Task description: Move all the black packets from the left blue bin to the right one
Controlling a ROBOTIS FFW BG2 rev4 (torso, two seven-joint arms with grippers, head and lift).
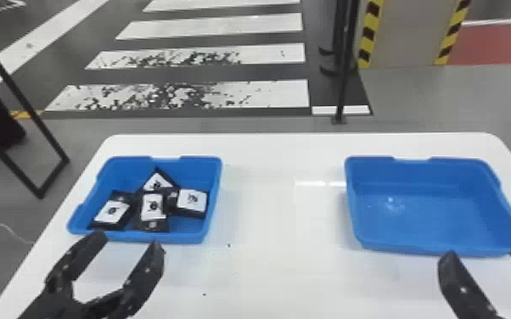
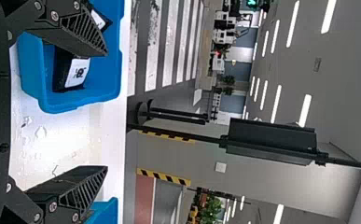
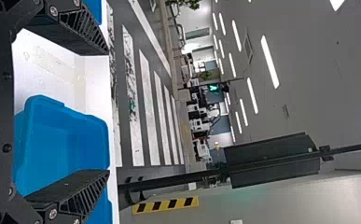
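My left gripper (image 1: 129, 238) is open in front of the left blue bin (image 1: 138, 238), nothing between its fingers. That bin holds several black packets with white labels, among them a packet (image 1: 153, 208) overlapping its neighbours near the middle. The right blue bin (image 1: 420, 249) has no packets in it. Just in front of it my right gripper (image 1: 481, 252) stands open. In the left wrist view the left gripper (image 2: 107, 111) has its fingers wide apart, with a packet (image 2: 78, 72) lying in the bin beyond. The right wrist view has the right gripper (image 3: 109, 112) spread, the right bin (image 3: 66, 140) beyond.
Both bins stand on a white table (image 1: 276, 212) with a wide gap between them. Behind the table's far edge a thin black post (image 1: 343, 76) rises from the floor. A black metal frame (image 1: 40, 186) stands off the table's left side.
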